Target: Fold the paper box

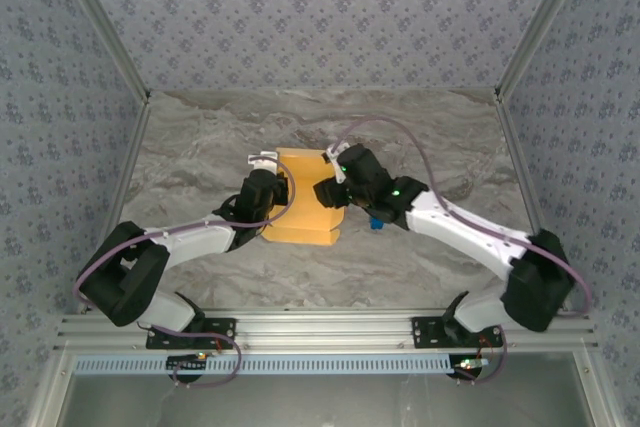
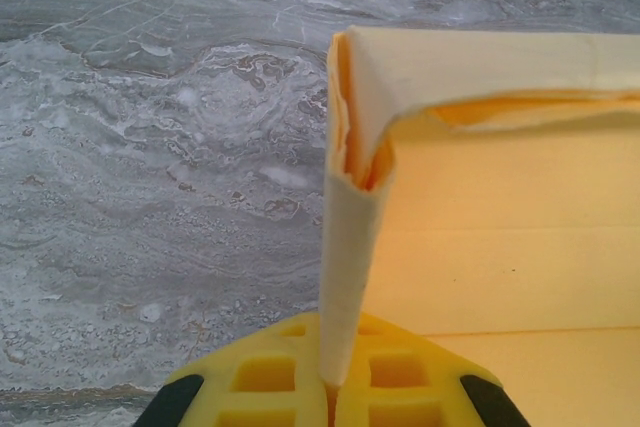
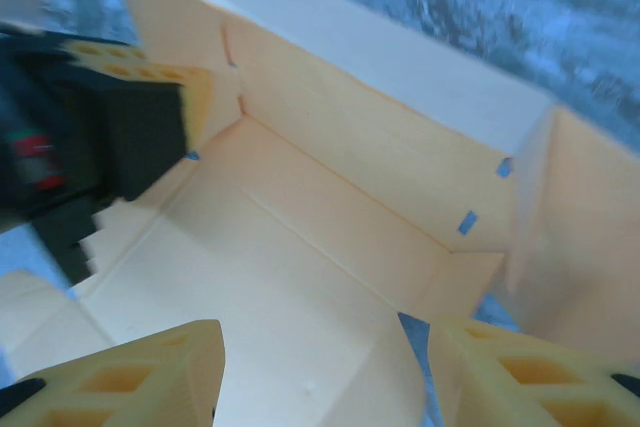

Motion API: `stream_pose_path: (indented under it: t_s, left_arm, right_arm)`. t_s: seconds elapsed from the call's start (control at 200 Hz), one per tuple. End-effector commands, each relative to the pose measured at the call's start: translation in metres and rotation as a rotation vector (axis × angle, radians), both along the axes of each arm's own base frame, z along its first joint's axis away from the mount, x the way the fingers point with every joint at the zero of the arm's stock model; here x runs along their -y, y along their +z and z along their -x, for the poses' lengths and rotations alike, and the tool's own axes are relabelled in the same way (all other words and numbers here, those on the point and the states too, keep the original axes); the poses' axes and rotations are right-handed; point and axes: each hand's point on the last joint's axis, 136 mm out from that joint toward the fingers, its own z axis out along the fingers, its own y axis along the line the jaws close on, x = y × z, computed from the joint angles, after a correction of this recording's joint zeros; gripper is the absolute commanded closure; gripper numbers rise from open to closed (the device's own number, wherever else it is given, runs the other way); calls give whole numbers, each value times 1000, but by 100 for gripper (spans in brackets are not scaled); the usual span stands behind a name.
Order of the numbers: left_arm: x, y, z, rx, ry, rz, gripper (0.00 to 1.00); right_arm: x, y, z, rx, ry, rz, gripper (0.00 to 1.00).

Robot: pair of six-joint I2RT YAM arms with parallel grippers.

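Forming the walls is the step I judge to be in hand. The paper box (image 1: 300,209) sits at the middle of the worktop (image 1: 200,147), well apart from all of its edges, with an arm on either side of it.

- **Left side.** The left fingers (image 2: 255,382) are closed narrow on the box's left wall. In the left wrist view that wall is a doubled-over strip of card running straight down into the slit between the pads. Its top edge curls over toward the inside of the box.
- **Right side.** The right fingers (image 3: 150,367) stand wide apart and hold nothing. They are poised above the open base panel, one near each lower corner of the right wrist view. Beyond them one long wall stands up from the base, with a flap angled off at its right end.
- **Nearby.** A small blue block (image 1: 376,222) lies just beside the box's near right corner, under the right arm.

As I read it, the box is only partly done. The next move calls for bringing the right fingers down onto a free wall or flap on their own side and closing lightly. That flap should then turn along its crease while the left grip steadies the box. The card looks thin, so a hard pinch or an off-crease push would likely buckle it.
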Motion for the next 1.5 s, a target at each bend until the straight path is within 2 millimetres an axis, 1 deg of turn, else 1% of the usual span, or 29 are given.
stream_pose_path:
  t_s: [0.0, 0.105, 0.135, 0.235, 0.29, 0.325, 0.375, 0.48, 0.545, 0.69, 0.834, 0.964, 1.134, 1.249, 1.419, 1.494]
  left_arm:
    - [1, 22, -2, 35, 12, 57, 100]
    - [2, 26, -1, 29, 2, 85, 99]
    - [2, 27, -1, 26, 0, 92, 100]
    - [1, 30, 2, 17, -9, 118, 100]
    - [1, 32, 4, 15, -14, 126, 100]
    - [0, 34, 4, 13, -14, 130, 100]
    - [0, 36, 5, 11, -17, 134, 100]
    - [1, 40, 6, 12, -26, 144, 100]
    - [1, 41, 7, 12, -31, 147, 99]
    - [2, 40, 7, 4, -35, 140, 99]
    - [2, 39, 7, 0, -37, 136, 100]
    - [4, 37, 7, -6, -42, 138, 99]
    - [4, 34, 7, -11, -44, 136, 99]
    - [5, 34, 8, -13, -48, 137, 100]
    - [5, 32, 8, -18, -52, 138, 99]
    - [6, 33, 8, -17, -54, 139, 100]
  right_arm:
    - [27, 10, 18, 37, 76, 76, 41]
    - [53, 23, 11, 67, 75, 33, 40]
    - [60, 20, 8, 62, 91, 26, 40]
    - [84, 15, -16, 28, 51, -75, 41]
    - [91, 9, -25, 9, 50, -122, 43]
    - [92, 8, -31, 12, 58, -142, 43]
    - [93, 0, -38, 3, 58, -146, 45]
    - [83, -12, -50, -22, 90, -176, 49]
    - [71, -16, -52, -46, 138, -217, 52]
    - [47, -17, -49, -60, 236, -263, 53]
    - [34, -18, -42, -63, 302, -280, 53]
    - [30, -20, -40, -64, 323, -283, 52]
    - [25, -18, -39, -56, 342, -276, 52]
    - [25, -19, -42, -54, 331, -267, 52]
    - [20, -21, -46, -59, 329, -255, 52]
    - [19, -18, -49, -47, 326, -247, 52]
